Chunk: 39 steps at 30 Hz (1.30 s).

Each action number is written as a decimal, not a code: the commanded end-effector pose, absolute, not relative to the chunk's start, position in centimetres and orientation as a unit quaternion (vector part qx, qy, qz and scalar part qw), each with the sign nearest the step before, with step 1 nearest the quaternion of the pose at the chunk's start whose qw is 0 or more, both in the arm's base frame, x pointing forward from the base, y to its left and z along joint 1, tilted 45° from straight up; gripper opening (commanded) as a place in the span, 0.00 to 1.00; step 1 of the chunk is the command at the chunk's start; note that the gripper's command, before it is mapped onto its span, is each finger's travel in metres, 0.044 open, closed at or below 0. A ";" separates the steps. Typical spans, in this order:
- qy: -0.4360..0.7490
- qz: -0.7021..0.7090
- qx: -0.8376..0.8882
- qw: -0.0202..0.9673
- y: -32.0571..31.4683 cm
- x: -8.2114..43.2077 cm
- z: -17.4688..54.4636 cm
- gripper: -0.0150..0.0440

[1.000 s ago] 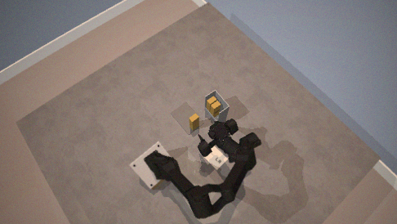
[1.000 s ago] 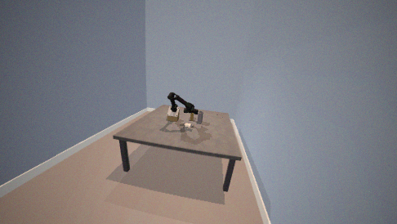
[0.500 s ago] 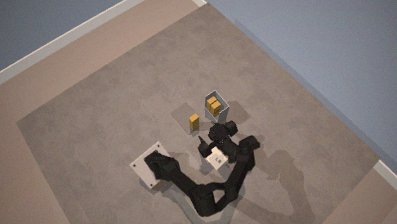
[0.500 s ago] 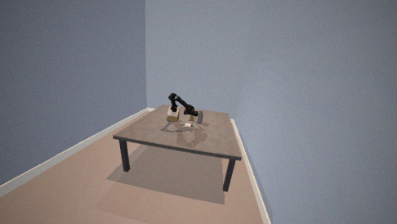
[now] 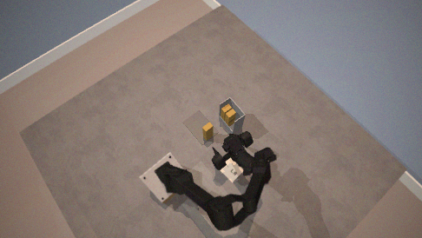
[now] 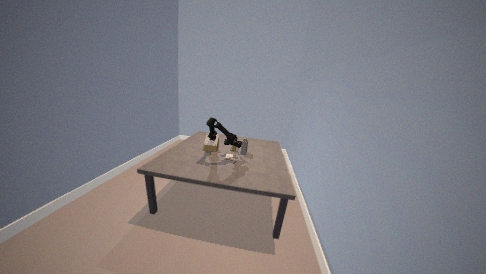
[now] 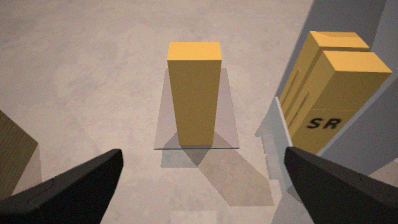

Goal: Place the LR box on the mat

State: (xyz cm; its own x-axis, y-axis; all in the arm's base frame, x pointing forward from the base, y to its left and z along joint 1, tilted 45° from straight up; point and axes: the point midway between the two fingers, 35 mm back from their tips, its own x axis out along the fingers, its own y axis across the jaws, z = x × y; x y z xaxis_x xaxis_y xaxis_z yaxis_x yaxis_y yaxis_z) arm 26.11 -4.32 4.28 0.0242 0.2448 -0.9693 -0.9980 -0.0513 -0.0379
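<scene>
One orange-yellow box [image 5: 207,131] [image 7: 195,100] stands upright on the thin grey mat [image 5: 194,123] [image 7: 167,125], near one edge. Its visible faces show no print; its other sides are hidden. Two similar boxes stand side by side in the grey bin [image 7: 370,142] [image 6: 244,147]. The nearer box [image 7: 345,90] shows SR. The other box [image 7: 335,39] shows no readable code. My gripper [image 5: 221,143] [image 7: 204,155] is open and empty. In the wrist view the standing box is centred beyond the fingertips, and the right finger overlaps the bin's near side.
A white block [image 5: 233,172] with dark lettering, apparently LR, lies on the table partly under my arm. It also shows in the exterior view [image 6: 229,156]. The arm's base block [image 5: 152,177] [image 6: 211,146] is on the table; a wooden corner [image 7: 15,150] shows left in the wrist view.
</scene>
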 end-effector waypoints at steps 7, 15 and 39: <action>0.415 0.566 -0.456 0.548 -4.6 26.1 2.4 1.00; 0.415 0.566 -0.455 0.548 -4.7 26.2 1.1 1.00; 0.414 0.565 -0.454 0.551 -4.8 26.3 -1.2 1.00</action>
State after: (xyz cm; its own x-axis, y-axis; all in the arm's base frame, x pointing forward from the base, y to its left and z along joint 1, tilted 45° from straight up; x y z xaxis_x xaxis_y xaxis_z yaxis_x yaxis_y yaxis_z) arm 26.22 -4.78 -1.24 0.0176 0.2465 -0.9690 -0.9982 -0.0506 -0.0310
